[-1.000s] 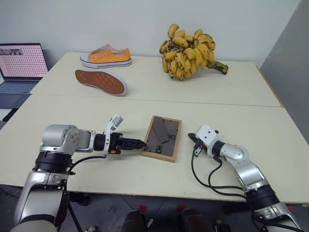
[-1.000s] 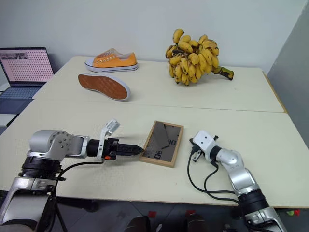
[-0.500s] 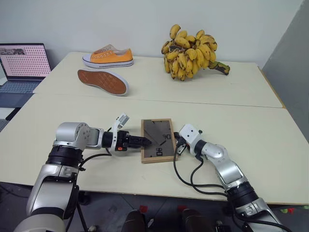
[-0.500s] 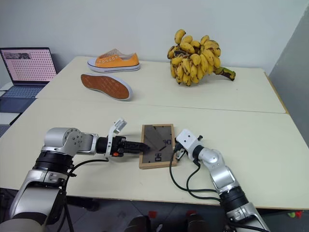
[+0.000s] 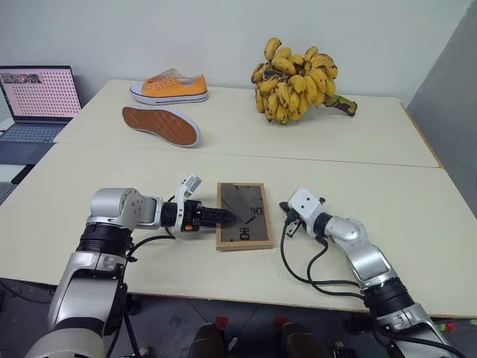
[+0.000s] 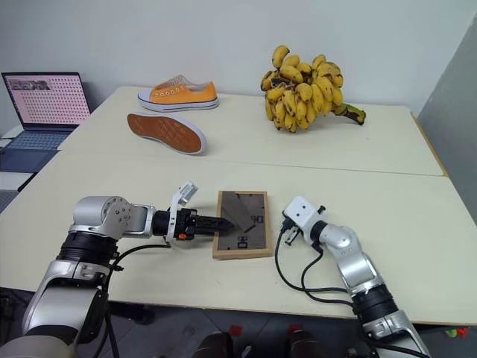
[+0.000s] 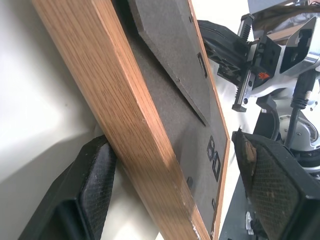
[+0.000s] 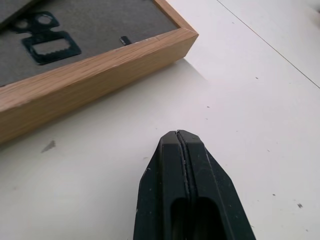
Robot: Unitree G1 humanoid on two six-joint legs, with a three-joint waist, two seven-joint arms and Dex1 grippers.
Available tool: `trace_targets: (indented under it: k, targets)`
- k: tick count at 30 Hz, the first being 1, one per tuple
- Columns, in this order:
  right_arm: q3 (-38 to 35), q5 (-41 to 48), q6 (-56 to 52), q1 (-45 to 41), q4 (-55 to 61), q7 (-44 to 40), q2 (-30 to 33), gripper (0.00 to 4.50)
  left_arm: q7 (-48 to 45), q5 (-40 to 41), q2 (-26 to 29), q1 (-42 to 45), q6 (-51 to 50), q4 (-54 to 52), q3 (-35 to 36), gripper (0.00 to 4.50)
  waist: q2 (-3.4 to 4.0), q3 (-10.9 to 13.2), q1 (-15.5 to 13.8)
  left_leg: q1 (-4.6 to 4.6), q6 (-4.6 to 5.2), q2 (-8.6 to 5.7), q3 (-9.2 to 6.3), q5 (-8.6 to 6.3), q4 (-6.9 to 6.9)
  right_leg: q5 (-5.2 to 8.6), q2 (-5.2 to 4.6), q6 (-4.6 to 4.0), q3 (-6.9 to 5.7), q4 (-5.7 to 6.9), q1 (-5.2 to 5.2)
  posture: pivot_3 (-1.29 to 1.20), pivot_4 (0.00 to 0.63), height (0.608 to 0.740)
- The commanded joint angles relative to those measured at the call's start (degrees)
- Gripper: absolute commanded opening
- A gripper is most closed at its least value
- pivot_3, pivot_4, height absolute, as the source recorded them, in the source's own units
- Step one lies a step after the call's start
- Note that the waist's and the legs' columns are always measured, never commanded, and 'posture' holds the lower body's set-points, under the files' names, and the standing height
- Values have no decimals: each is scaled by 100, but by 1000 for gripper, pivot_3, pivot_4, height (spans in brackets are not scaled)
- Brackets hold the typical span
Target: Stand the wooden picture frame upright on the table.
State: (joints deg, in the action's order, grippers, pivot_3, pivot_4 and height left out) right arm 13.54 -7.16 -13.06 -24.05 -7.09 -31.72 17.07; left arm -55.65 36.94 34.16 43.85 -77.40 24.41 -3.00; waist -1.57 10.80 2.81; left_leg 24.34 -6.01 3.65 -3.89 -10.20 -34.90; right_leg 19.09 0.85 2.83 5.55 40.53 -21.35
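The frame lay flat, back up, near the middle of the worktop — not yet stood up — with the left fingers spread wide astride its left edge and the right fingers closed, empty, just right of it.

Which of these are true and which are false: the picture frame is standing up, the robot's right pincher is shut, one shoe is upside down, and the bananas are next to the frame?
1. The wooden picture frame is standing up. False: it lies flat on the table, dark back facing up.
2. The right gripper is shut. True: its fingers are pressed together, beside the frame and apart from it.
3. One shoe is upside down. True: its sole faces up; the orange shoe sits upright.
4. The bananas are next to the frame. False: they lie on the table's far section.
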Motion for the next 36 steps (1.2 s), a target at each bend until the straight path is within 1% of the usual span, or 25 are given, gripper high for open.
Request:
trace_targets:
  k: [1, 5, 10, 14, 15, 16, 17, 18, 19, 22, 24, 26, 28, 31, 36]
  targets:
    - [103, 47, -43, -95, 166, 120, -271, 0, 93, 19, -113, 54, -51, -55, 124, 3804, 0, 0, 0, 0, 0, 0, 0, 0, 0, 0, 0, 0, 0, 0, 0, 0, 150, 740]
    - [159, 3, -71, -210, 104, 220, -490, 0, 129, 43, -174, 106, -97, 25, 237, 3804, 0, 0, -1, 1, 0, 0, 0, 0, 0, 0, 0, 0, 0, 0, -1, 0, 150, 740]
    - [139, -20, -29, -325, -36, 248, -533, 0, 102, 84, -212, 167, -147, 48, 333, 3804, 0, 0, 0, 1, 0, 0, 0, 0, 0, 0, 0, 0, -1, 0, -3, 0, 150, 740]
    - [108, -20, 11, -380, -112, 249, -520, 0, 89, 167, -242, 222, -189, -8, 474, 3137, 0, 0, 2, 4, 0, 0, -1, 0, 2, 0, 0, 0, -1, 0, -5, 0, 150, 740]
    - [102, -19, 23, -394, -132, 249, -517, 0, 90, 172, -247, 234, -211, -18, 481, 2846, 0, 0, 2, 4, 0, 0, -1, 0, 2, 0, 0, 0, -1, 0, -5, 0, 150, 740]
    - [97, -19, 31, -403, -145, 248, -513, 0, 94, 174, -252, 240, -229, -27, 488, 2703, 0, 1, 2, 4, 0, 0, -1, 0, 2, 0, 0, 0, -2, 0, -5, 0, 150, 740]
    - [92, -21, 41, -414, -161, 248, -508, 0, 95, 173, -257, 248, -234, -34, 495, 2408, 0, 1, 3, 4, 0, 0, -1, 0, 2, 0, 0, 0, -1, 0, -5, 0, 150, 740]
    - [87, -24, 53, -431, -183, 249, -501, 0, 95, 172, -263, 262, -239, -28, 506, 2256, 0, 0, 5, 4, 0, 0, -1, 0, 2, 0, 0, 0, -1, 0, -5, 0, 150, 740]
    - [82, -26, 63, -445, -202, 249, -495, 0, 97, 174, -270, 276, -241, -20, 524, 2010, 0, 1, 9, 4, 0, 0, -1, 0, 2, 0, 0, 0, -1, 0, -5, 0, 150, 740]
    - [67, -30, 103, -500, -275, 252, -475, 0, 111, 185, -292, 330, -246, 28, 593, 1525, 0, 1, 14, 4, 0, 1, -1, 0, 2, 0, 0, 0, -2, 0, -6, 0, 150, 740]
    - [54, -34, 140, -541, -338, 261, -452, 0, 120, 214, -304, 355, -257, 33, 632, 1327, 0, 1, 27, 4, 0, 1, -1, 0, 2, 0, 0, 0, -1, 0, -5, 0, 150, 740]
    - [38, -32, 180, -570, -401, 265, -428, 0, 127, 228, -311, 365, -262, 22, 647, 1318, 0, 1, 43, 4, 0, 1, -1, 0, 2, 0, 0, 0, -1, 0, -6, 0, 150, 740]
    - [-65, -31, 231, -613, -478, 255, -288, 0, 90, 233, -275, 306, -111, -202, 643, 1318, 0, 1, 45, 4, 0, 1, -1, 0, 3, 0, 0, 0, -1, 0, -6, 0, 150, 740]
    - [-287, 31, 312, -667, -589, 171, 33, 0, 82, 224, -198, 267, 174, -434, 763, 1318, 2, 2, 36, 5, 0, 0, -1, 0, 2, 0, 0, 0, -1, 0, -6, 0, 150, 740]
    - [-858, 299, 334, -849, -782, -38, 761, 0, 221, 151, -42, 597, 745, -384, 1145, 1318, 1, 5, 28, 8, -1, 0, 0, 0, 3, 0, -2, -1, -1, -3, -9, 0, 150, 740]
